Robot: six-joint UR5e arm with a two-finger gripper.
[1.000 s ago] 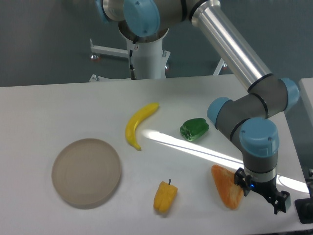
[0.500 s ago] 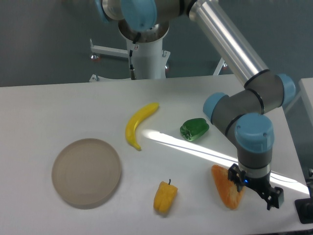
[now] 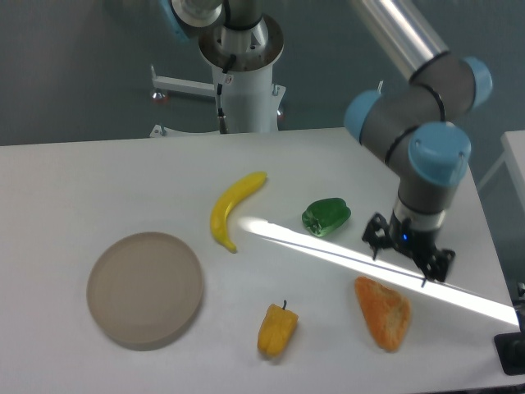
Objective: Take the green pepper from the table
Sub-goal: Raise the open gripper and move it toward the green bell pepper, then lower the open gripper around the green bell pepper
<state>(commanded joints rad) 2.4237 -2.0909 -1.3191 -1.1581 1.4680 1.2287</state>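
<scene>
From the fixed camera, the gripper (image 3: pixel 408 255) has swung back from beside the orange bread piece (image 3: pixel 382 312), now hanging above it and closer to the green pepper (image 3: pixel 326 217). Its fingers stand apart, holding nothing. The green pepper lies on the table (image 3: pixel 98 180), unmoved, just left of the gripper, right of the banana (image 3: pixel 233 208) and above the yellow pepper (image 3: pixel 276 330).

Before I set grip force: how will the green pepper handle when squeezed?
The green pepper looks glossy, so it may slip. Its lumpy, rounded body lies on its side on the table and could roll if nudged. Probably light and hollow.
</scene>
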